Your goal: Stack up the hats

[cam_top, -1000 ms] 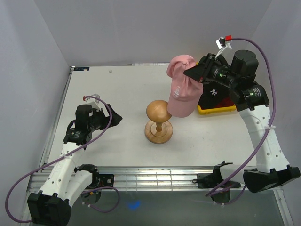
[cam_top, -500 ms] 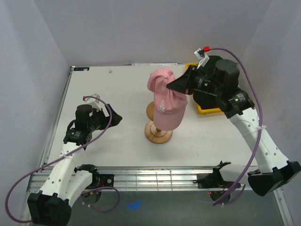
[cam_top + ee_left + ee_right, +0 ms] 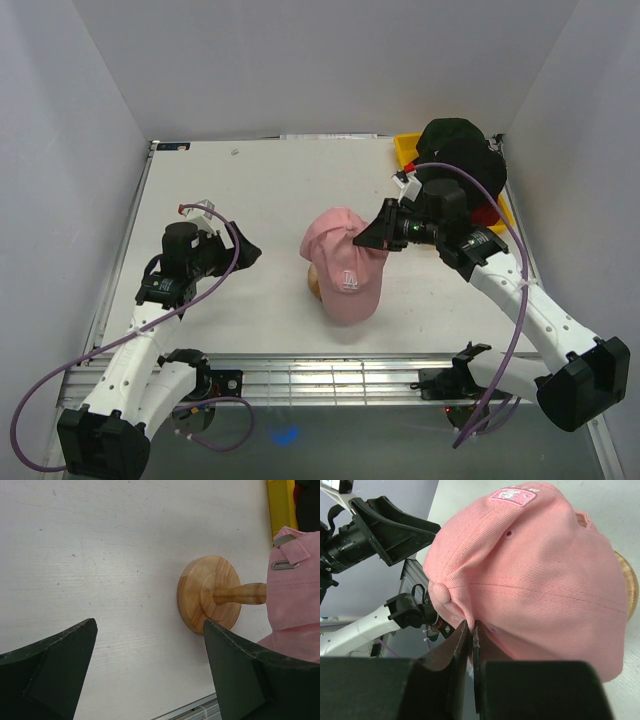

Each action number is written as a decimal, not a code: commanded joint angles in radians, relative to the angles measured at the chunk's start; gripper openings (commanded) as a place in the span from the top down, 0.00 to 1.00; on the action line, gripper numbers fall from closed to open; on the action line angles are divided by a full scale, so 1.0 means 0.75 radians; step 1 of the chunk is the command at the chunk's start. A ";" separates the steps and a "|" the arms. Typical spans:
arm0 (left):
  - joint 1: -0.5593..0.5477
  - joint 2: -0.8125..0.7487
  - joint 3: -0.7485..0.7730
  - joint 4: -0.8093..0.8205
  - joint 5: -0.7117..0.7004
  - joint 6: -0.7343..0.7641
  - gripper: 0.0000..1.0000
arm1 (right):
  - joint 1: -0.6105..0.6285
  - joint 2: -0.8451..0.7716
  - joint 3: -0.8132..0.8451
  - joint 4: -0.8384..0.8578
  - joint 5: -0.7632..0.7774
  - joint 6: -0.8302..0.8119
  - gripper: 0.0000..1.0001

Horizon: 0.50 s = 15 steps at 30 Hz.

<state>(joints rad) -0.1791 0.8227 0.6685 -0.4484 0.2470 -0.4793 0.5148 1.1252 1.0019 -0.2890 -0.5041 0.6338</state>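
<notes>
Right pincer point(image 3: 471, 625): clenched on a fold of crown fabric of the pink cap point(image 3: 530, 570), just beside its top button point(image 3: 440, 592).
Left pincer point(image 3: 150, 635): released, jaws wide, held clear above the table point(image 3: 230, 190) and well apart from the cap; I have no use for it in this step.
Yellow tray point(image 3: 405, 150): at the far right, with dark caps point(image 3: 455, 145) piled in it and a sliver of a red cap point(image 3: 487, 213) under them.
Pink cap, position: draped over the round head of the wooden stand point(image 3: 210, 600), logo panel toward the near edge. A little bare wood shows at one side, so I judge it slightly off centre.
Step in hand: as I read it, seating the first cap on the stand.
Method: I would lower until the crown bears on the knob and nudge it to centre. Then I would part the fingers in place and lift straight off, so the fabric is not dragged or the stand tipped.
Strap buckle point(image 3: 282, 565): hangs by the stem and could snag.
</notes>
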 commanded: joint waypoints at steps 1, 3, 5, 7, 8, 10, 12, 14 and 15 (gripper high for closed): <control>-0.007 -0.015 0.047 -0.008 -0.012 -0.003 0.02 | 0.001 -0.048 -0.025 0.034 0.030 -0.064 0.89; -0.007 -0.017 0.047 -0.008 -0.010 -0.001 0.02 | 0.001 -0.064 -0.051 0.025 0.046 -0.076 0.84; -0.007 -0.019 0.045 -0.003 -0.008 -0.001 0.02 | 0.003 -0.077 -0.064 0.011 0.059 -0.088 0.78; -0.005 -0.017 0.045 -0.005 -0.006 -0.001 0.02 | 0.001 -0.087 -0.062 0.001 0.069 -0.101 0.67; -0.005 -0.015 0.045 -0.005 -0.006 -0.001 0.02 | 0.003 -0.091 -0.058 -0.007 0.067 -0.117 0.64; -0.007 -0.015 0.047 -0.003 0.000 -0.001 0.02 | 0.011 -0.091 -0.037 -0.024 0.073 -0.133 0.55; -0.005 -0.007 0.058 -0.003 0.026 0.007 0.02 | 0.015 -0.085 -0.013 -0.050 0.083 -0.158 0.49; -0.005 0.003 0.064 -0.003 0.035 0.015 0.02 | 0.021 -0.083 0.000 -0.054 0.085 -0.164 0.45; -0.005 0.008 0.068 -0.003 0.047 0.015 0.02 | 0.027 -0.083 0.012 -0.061 0.085 -0.174 0.42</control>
<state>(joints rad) -0.1791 0.8272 0.6724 -0.4484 0.2539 -0.4786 0.5228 1.0718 0.9623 -0.3161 -0.4614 0.5465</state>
